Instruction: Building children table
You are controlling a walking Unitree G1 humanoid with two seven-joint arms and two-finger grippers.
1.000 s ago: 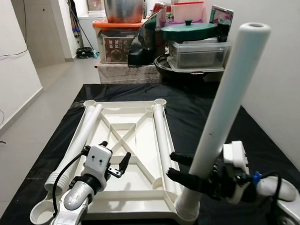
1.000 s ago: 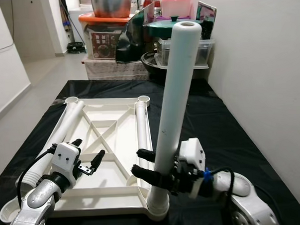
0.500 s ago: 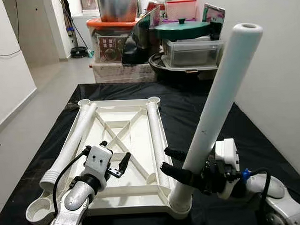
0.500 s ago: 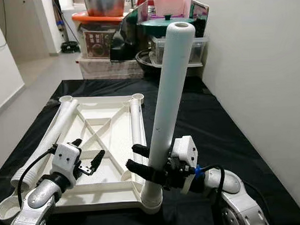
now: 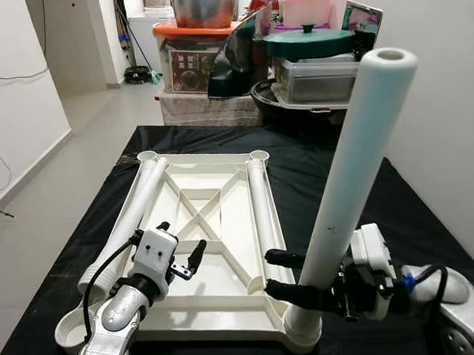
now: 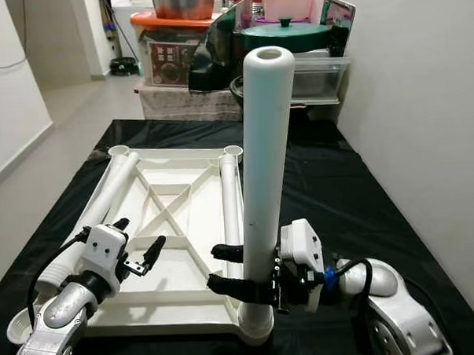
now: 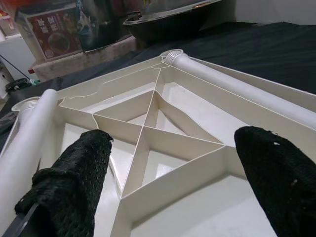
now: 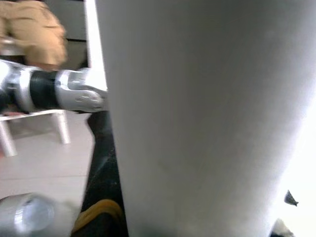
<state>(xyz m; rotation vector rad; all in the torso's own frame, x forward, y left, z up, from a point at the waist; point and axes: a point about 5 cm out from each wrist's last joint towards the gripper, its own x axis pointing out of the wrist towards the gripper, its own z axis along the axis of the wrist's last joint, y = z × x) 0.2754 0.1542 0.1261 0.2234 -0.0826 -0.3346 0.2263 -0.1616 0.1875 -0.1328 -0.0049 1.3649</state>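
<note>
A white ribbed tabletop (image 5: pixel 211 226) lies upside down on the black-covered table. A white table leg (image 6: pixel 264 160) stands nearly upright in the tabletop's near right corner socket. My right gripper (image 6: pixel 214 266) is shut on it low down, one finger on each side; the leg (image 8: pixel 197 118) is very close in the right wrist view. Two more legs lie flat, one along the left edge (image 5: pixel 136 209) and one along the right rib (image 5: pixel 260 200). My left gripper (image 5: pixel 181 239) hovers open over the near left part of the tabletop (image 7: pixel 163 148), holding nothing.
The black cloth (image 5: pixel 340 189) has bare room to the right of the tabletop. Behind the table stand stacked boxes, a green lid (image 5: pixel 308 42) and a metal pot (image 5: pixel 204 7). A white wall runs close on the right; open floor (image 5: pixel 78 145) lies left.
The held leg has swung from a rightward lean to nearly upright in its corner socket. The camera shifted a little. My left gripper stays where it was, open.
</note>
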